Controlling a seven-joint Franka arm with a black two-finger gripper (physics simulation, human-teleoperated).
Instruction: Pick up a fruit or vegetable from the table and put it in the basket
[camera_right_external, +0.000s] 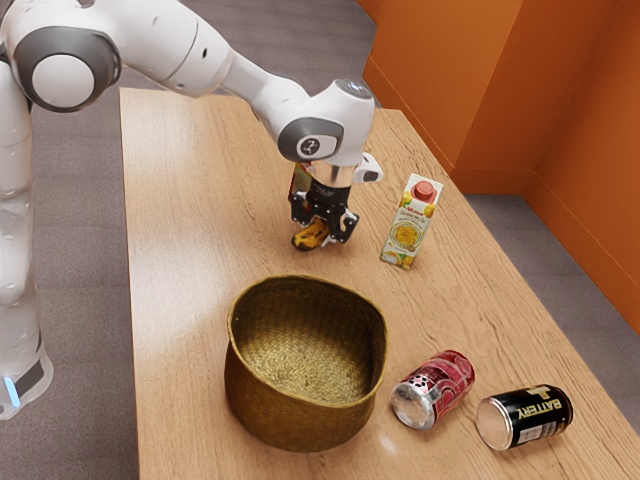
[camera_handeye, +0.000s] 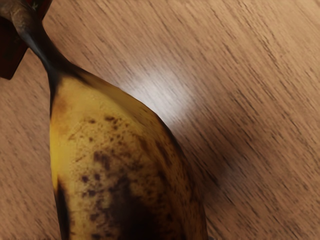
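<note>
Banana (camera_right_external: 312, 235) is right at the end effector (camera_right_external: 325, 236), a bit above centre in the exterior frame. It sits at the lower end of our hand, its visible yellow part toward the exterior view's left side of the end effector. We can't tell whether the end effector is open, closed or gripping the banana; contact on both sides isn't readable. Also can't tell if the banana touches the desk (camera_right_external: 180, 300). It's outside the basket (camera_right_external: 290, 420), which stands lower centre of the exterior frame.

Looks: ripe, yellow skin, lots of brown speckles, one big dark blotch on the body, dark streaks along the edges. Body narrows to a blackish neck, then a bent, browner stem end (camera_handeye: 19, 19). Wrist view has that end next to a dark red object (camera_handeye: 9, 52) we can't identify.

Rest of the desk, exterior frame: juice carton (camera_right_external: 408, 225) right of the end effector, red cap, fruit print. Red can (camera_right_external: 445, 383) on its side at lower right, near the basket. Black can (camera_right_external: 535, 415) marked BATTERY, also on its side, just beside the red one.
</note>
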